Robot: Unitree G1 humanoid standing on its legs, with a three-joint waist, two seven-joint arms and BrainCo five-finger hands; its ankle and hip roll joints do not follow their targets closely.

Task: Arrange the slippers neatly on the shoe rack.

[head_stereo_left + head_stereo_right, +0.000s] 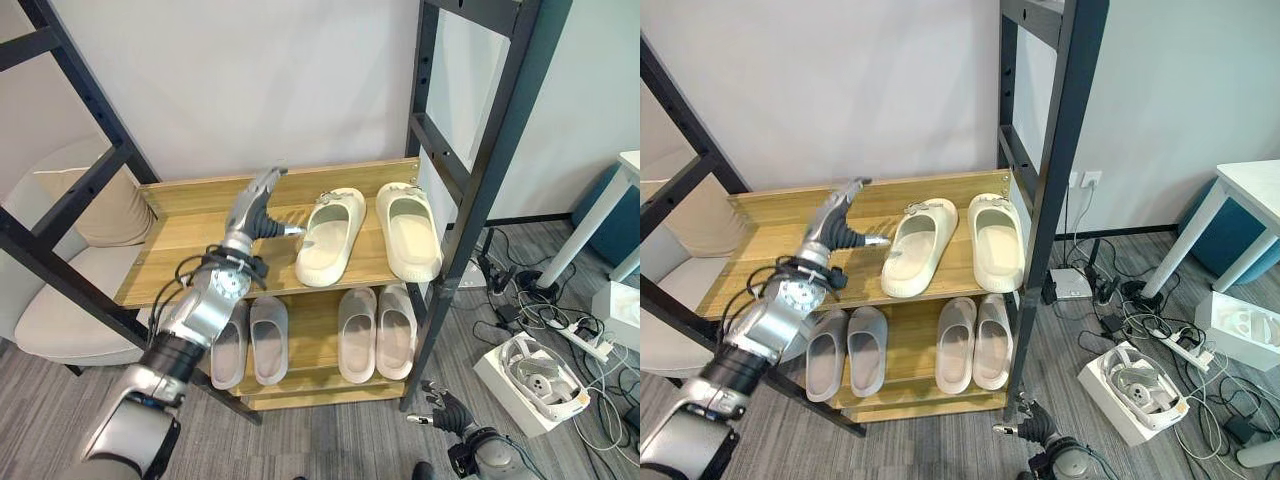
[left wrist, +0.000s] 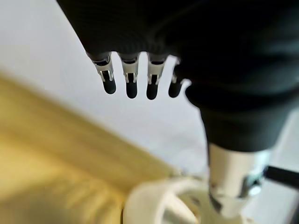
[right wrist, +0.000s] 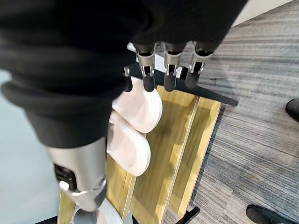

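Two cream slippers lie on the top board of the wooden shoe rack (image 1: 190, 235). The left cream slipper (image 1: 330, 235) lies slanted, and the right cream slipper (image 1: 408, 230) lies straight beside the black post. My left hand (image 1: 255, 205) hovers over the board just left of the slanted slipper, open, fingers straight and thumb stretched to the slipper's edge (image 2: 163, 200). Two pairs of pale grey slippers (image 1: 250, 340) (image 1: 377, 332) stand on the lower board. My right hand (image 1: 450, 412) hangs open, low beside the rack's front right leg, holding nothing.
Black metal posts (image 1: 480, 190) frame the rack on both sides. A beige chair (image 1: 70, 300) stands to the left. On the floor to the right lie a white box with a headset (image 1: 535, 380), a power strip and cables (image 1: 585, 340), near a white table leg (image 1: 590, 230).
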